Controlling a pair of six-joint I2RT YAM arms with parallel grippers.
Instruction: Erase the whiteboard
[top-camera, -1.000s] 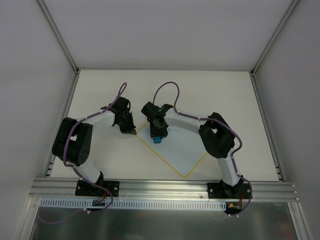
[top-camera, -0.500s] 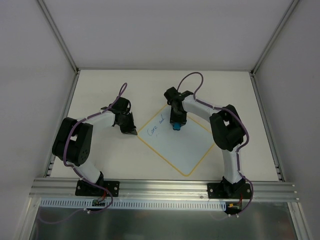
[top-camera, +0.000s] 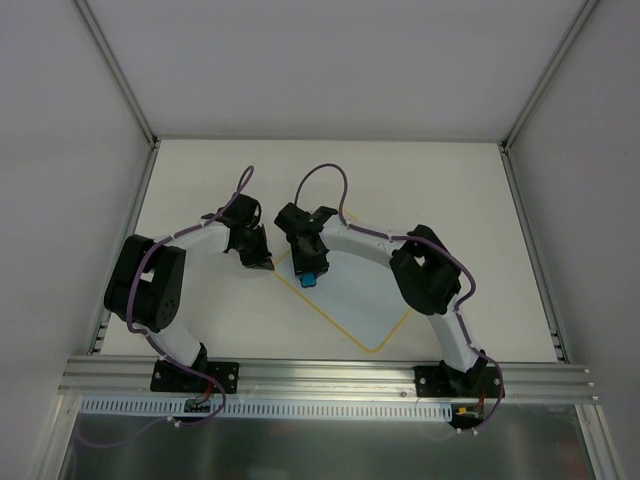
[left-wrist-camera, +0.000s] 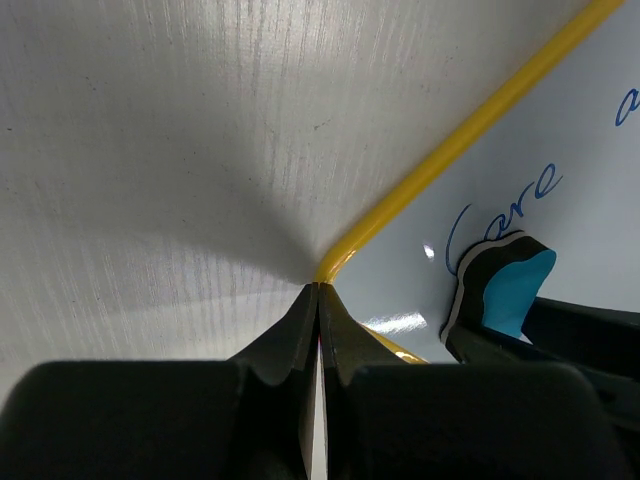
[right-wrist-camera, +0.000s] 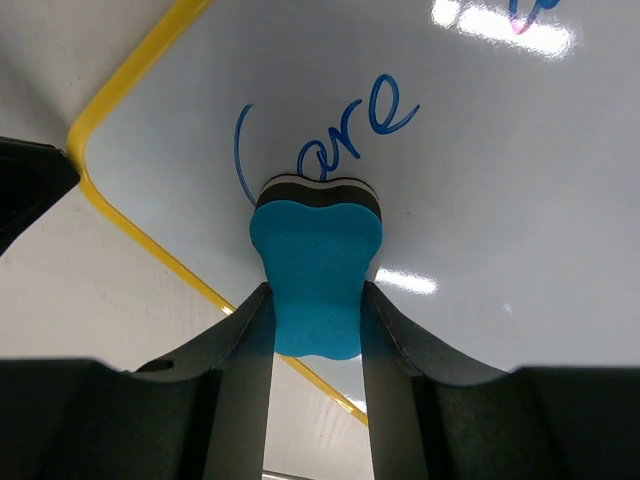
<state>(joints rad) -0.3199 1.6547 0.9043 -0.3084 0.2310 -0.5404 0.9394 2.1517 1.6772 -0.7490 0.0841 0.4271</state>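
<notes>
On the white table (top-camera: 200, 190), between the two arms, the whiteboard (top-camera: 365, 300) is laid flat and turned like a diamond, with one rounded corner pointed towards the left arm. Its pale surface is edged by a thin yellow border (left-wrist-camera: 455, 145). Blue handwriting (right-wrist-camera: 345, 130) is seen close to that left corner. It reads something like "Care", and further strokes are cut off at the edges of the wrist views.

The left gripper (left-wrist-camera: 318, 292) is closed completely: its two fingers are pressed together with no gap, and nothing is held between them. Its tip is set down right at the rounded left corner of the board, where it appears to meet the yellow border.

The right gripper (right-wrist-camera: 315, 310) is reached over the left part of the board from the right side. A blue eraser (right-wrist-camera: 315, 250) is clamped between its jaws, which are drawn in to the narrow width of the block. The blue foam body is gripped at its sides. The dark felt layer, backed by a pale band, is pressed onto the board surface at the foot of the first letter of the handwriting.

From the left wrist, the eraser is seen just beside the closed left fingertips, inside the board's corner. The two grippers are near each other but apart.
</notes>
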